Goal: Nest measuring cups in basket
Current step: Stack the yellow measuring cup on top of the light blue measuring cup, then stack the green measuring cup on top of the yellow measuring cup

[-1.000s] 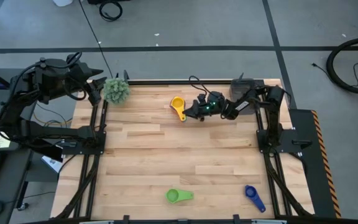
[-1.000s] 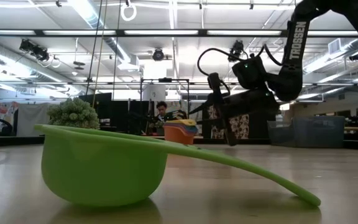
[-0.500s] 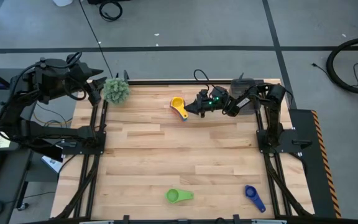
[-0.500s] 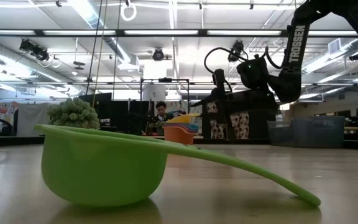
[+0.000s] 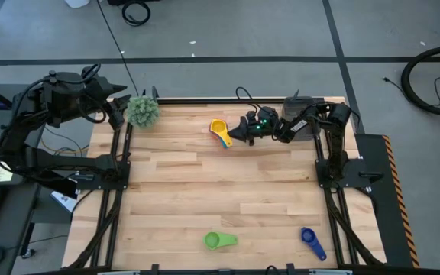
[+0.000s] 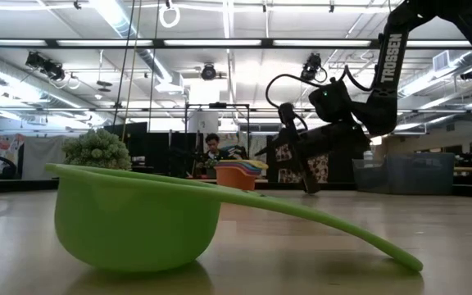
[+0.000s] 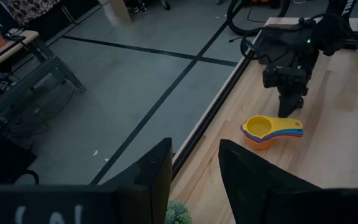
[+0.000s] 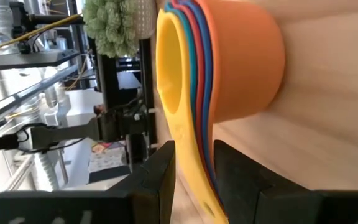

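At twelve o'clock on the table [image 5: 205, 191], the right gripper [image 5: 234, 134] straddles the nested cup stack's [image 5: 219, 131] handles, fingers parted, gripping nothing; left gripper [image 5: 117, 114] parted, empty.

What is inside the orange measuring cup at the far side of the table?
Nested in the orange cup sit more cups: rims of red, blue and light blue show, with the yellow cup innermost on top. Their bowls are covered, so only the edges can be seen.
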Controlling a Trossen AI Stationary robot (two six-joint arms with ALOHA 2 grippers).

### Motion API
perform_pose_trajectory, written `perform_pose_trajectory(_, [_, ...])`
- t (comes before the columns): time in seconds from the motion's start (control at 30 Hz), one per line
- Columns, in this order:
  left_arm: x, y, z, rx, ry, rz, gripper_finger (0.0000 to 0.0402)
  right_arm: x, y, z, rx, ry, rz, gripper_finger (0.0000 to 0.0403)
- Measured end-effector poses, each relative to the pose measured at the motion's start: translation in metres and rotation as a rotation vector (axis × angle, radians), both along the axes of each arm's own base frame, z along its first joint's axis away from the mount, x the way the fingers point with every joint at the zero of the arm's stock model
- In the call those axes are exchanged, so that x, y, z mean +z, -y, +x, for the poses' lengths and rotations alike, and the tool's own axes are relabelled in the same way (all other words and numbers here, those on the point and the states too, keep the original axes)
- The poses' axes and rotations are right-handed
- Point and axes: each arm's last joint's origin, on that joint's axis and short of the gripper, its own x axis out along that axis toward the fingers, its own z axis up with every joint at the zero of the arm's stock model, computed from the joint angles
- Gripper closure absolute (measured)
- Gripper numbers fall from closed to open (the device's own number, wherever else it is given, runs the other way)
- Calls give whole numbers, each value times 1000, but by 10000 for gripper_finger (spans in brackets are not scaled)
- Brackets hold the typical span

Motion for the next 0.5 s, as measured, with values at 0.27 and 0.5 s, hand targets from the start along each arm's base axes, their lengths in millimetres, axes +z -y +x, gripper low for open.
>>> perform_pose_trajectory(0.27, [0,0,0,0,0,0,265,4,4,-1,-36,20,-74,289])
perform_pose_trajectory(0.5, [0,0,0,13,20,-20,265,39,14,-9,-73,114,-240,289])
